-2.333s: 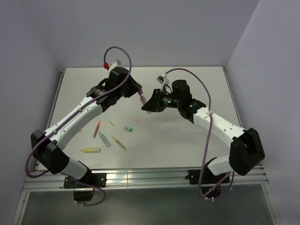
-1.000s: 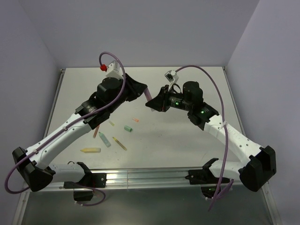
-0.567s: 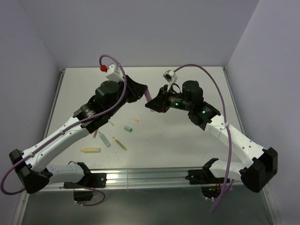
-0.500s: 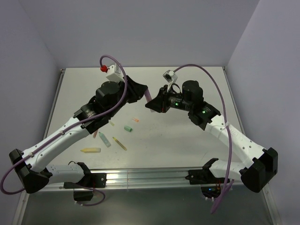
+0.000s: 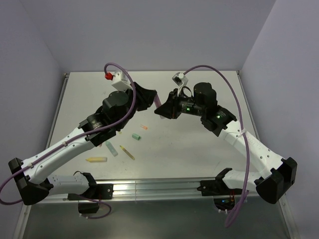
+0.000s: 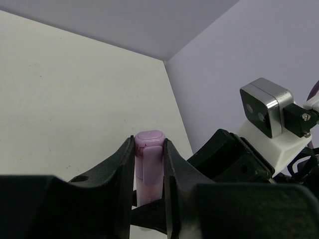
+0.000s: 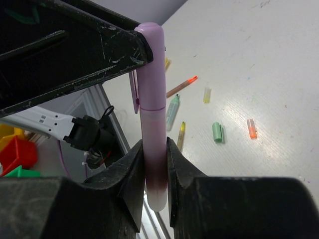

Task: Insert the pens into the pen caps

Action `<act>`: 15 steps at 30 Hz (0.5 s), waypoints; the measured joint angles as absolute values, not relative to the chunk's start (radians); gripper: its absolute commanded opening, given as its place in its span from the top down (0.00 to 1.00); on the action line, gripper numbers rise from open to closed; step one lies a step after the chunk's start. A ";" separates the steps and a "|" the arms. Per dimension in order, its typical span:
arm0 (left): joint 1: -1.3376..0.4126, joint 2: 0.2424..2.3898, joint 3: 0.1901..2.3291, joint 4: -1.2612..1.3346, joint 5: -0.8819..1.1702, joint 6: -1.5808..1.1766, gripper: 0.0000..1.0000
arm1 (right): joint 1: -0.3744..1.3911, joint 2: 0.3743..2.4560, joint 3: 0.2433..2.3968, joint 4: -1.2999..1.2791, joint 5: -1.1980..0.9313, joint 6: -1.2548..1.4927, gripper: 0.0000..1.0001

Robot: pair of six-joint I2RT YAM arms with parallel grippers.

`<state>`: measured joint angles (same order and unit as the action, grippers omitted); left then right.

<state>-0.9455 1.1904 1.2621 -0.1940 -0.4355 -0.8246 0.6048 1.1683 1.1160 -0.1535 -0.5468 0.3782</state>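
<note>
In the upper middle of the top view, the left gripper (image 6: pixel 148 145) is closed on the purple cap (image 7: pixel 149 64), and the right gripper (image 7: pixel 155 152) is closed on the purple pen (image 7: pixel 152 124). The cap sits on the end of this pen. The other pens (image 5: pixel 111 148) and caps (image 5: pixel 136 136) lie on the table (image 5: pixel 199 144), at the lower left.

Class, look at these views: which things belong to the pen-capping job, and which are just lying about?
Belong to the job:
purple pen and purple cap, both held in the jaws
orange pen, mint pen, olive pen, yellow pen
green cap, orange cap, yellow cap

Just lying about:
coloured plastic items beyond the table edge
</note>
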 measured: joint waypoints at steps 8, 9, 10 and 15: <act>-0.974 1.188 1.242 -0.173 -0.497 -0.827 1.00 | 0.607 1.183 1.153 -0.213 -0.545 0.360 1.00; -0.980 1.188 1.240 -0.172 -0.504 -0.828 1.00 | 0.607 1.184 1.158 -0.223 -0.543 0.357 1.00; -0.982 1.188 1.239 -0.171 -0.508 -0.829 1.00 | 0.608 1.186 1.163 -0.232 -0.542 0.354 1.00; -0.990 1.188 1.231 -0.162 -0.528 -0.832 1.00 | 0.609 1.200 1.189 -0.267 -0.541 0.343 1.00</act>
<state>-0.9901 1.1881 1.2312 -0.1623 -0.5282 -0.8322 0.6094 1.2003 1.1893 -0.2668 -0.5411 0.3428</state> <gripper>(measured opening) 0.293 0.263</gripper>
